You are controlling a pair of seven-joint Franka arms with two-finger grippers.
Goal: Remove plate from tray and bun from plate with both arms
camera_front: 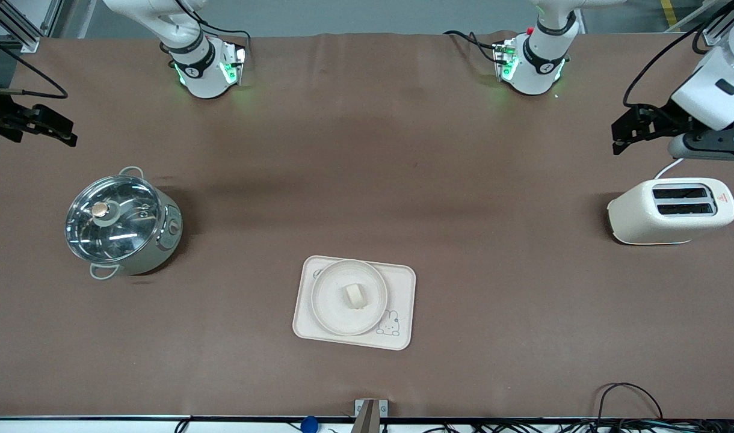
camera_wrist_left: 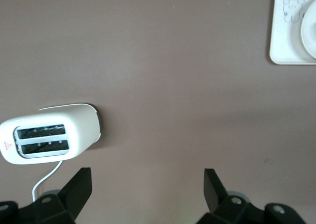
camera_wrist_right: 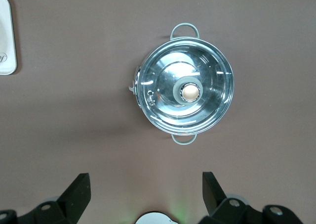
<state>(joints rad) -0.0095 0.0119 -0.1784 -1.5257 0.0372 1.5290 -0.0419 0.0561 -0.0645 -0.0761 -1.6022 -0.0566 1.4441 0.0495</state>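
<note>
The round cream plate (camera_front: 331, 313) lies on the rectangular rabbit tray (camera_front: 401, 280) at the middle of the table, close to the front camera. The small pale bun (camera_front: 355, 296) sits on the plate, near its centre. My left gripper (camera_front: 621, 135) hangs open and empty above the table at the left arm's end, over the spot beside the toaster. In the left wrist view the left gripper (camera_wrist_left: 147, 177) has wide-set fingers, and a corner of the tray (camera_wrist_left: 284, 36) and the plate's edge (camera_wrist_left: 310, 33) show. My right gripper (camera_front: 66, 133) (camera_wrist_right: 146, 179) is open and empty at the right arm's end.
A cream two-slot toaster (camera_front: 671, 210) (camera_wrist_left: 49, 135) stands at the left arm's end. A steel pot with a glass lid (camera_front: 120, 222) (camera_wrist_right: 185, 93) stands at the right arm's end. Cables lie along the table edge nearest the front camera (camera_front: 632, 397).
</note>
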